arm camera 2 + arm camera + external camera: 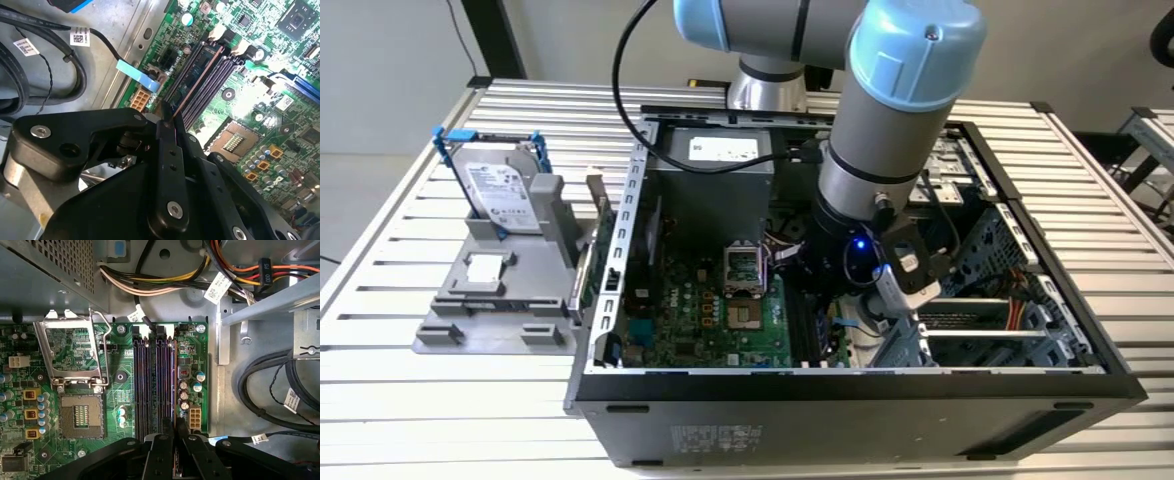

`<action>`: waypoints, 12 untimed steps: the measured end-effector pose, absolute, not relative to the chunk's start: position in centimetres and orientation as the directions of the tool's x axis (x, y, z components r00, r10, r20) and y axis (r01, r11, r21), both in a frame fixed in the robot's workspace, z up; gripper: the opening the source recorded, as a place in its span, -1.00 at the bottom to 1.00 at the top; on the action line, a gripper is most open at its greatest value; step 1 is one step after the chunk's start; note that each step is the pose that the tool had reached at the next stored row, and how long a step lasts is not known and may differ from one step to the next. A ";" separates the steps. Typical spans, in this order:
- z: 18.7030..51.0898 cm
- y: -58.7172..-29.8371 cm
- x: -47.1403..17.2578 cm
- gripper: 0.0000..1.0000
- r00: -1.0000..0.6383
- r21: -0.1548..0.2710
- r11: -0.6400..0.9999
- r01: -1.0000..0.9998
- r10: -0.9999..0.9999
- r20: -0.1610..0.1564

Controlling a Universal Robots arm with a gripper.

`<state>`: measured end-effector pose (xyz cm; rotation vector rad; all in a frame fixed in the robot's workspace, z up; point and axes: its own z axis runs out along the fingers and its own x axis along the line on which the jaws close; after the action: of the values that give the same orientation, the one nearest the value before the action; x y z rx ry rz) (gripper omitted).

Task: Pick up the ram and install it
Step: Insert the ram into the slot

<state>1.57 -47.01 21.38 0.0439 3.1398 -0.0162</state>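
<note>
Case: one open computer case [627, 300] on a slatted table [400, 400].
Arm: one [894, 110], reaching into the case.
Slots: four memory slots [145, 390], ends hidden behind the gripper.
Gripper: one [173, 427], clenched on the ram.
Ram: one [192, 82], seen edge-on, standing in a slot.

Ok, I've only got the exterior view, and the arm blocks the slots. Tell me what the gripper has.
Observer: In the second wrist view the gripper is shut on the ram, which shows edge-on between its fingers.
Operator: Give me its line against the slots.
Observer: In the first wrist view the ram runs parallel to the memory slots, along the outermost one, on the side away from the processor socket.
Operator: Say if it's seated.
Observer: I cannot tell; the slots beside it look empty.
</note>
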 end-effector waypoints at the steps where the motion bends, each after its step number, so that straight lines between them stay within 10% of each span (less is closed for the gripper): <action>1: 21.4 -47.0 1.5 -1.00 -1.000 -0.010 1.000 0.022 0.022 -0.002; 12: 21.0 -47.0 1.5 -1.00 -1.000 -0.010 1.000 0.018 0.018 -0.002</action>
<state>1.50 -47.02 20.99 0.0280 3.1399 -0.0160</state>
